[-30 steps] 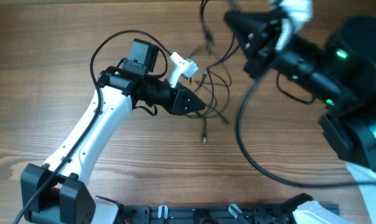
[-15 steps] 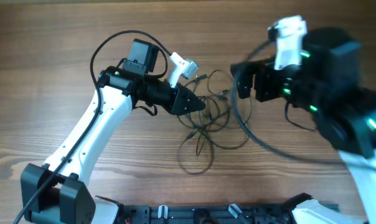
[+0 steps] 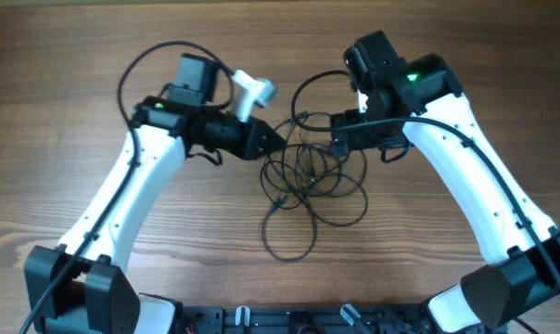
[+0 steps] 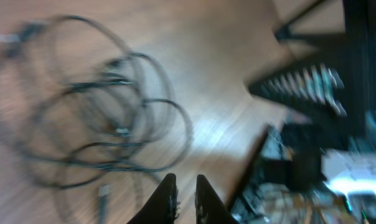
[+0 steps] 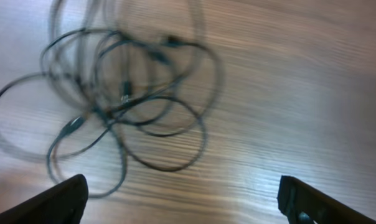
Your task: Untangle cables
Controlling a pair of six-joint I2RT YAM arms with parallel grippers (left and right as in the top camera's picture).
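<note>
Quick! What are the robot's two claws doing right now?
Left gripper: almost shut, nothing visible between its fingers.
Right gripper: wide open, holding none of the cables.

The left arm (image 3: 122, 199), at the left of the overhead frame, has a long white link, black joints and a blocky black base (image 3: 76, 297) at the lower left. A thin black cable loop (image 3: 132, 67) rises at its upper end, next to a small white camera mount (image 3: 248, 90). The right arm (image 3: 475, 172) is built the same, with a green light (image 3: 412, 77) on its black wrist block. The left gripper (image 4: 185, 180) has slim, pointed black fingers (image 4: 166, 202). The right gripper (image 5: 182, 186) shows blunt black ones in the lower corners.
</note>
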